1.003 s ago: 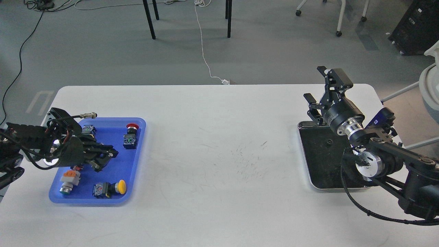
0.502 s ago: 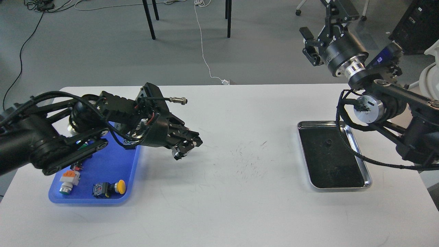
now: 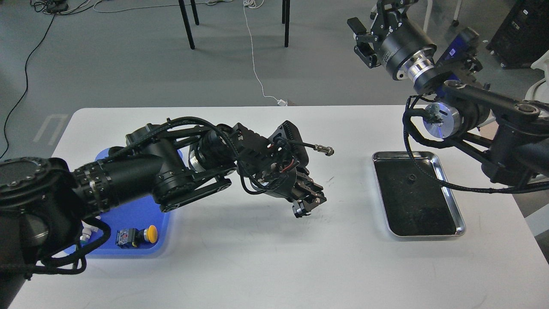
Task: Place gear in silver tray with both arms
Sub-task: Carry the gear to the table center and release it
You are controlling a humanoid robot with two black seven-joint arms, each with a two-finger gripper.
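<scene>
The silver tray (image 3: pixel 458 211) lies on the white table at the right, with one small dark gear (image 3: pixel 411 178) on its dark bottom. My left arm reaches across the table's middle. Its gripper (image 3: pixel 305 205) points down and right, just above the table and left of the tray. Its fingers are close together around a small dark part (image 3: pixel 299 211) at the tips, which looks like a gear. My right gripper (image 3: pixel 371 23) is raised high behind the table, above the tray's far side. It is open and empty, and its upper finger is cut off by the top edge.
A blue plastic tray (image 3: pixel 128 249) lies at the left, mostly hidden by my left arm. A yellow-capped push-button switch (image 3: pixel 138 235) shows in it. Chair and table legs and cables are on the floor beyond the table.
My left gripper has left the blue tray and moved right across the table toward the silver tray, fingers together. My right gripper has risen off the silver tray and moved up and left.
</scene>
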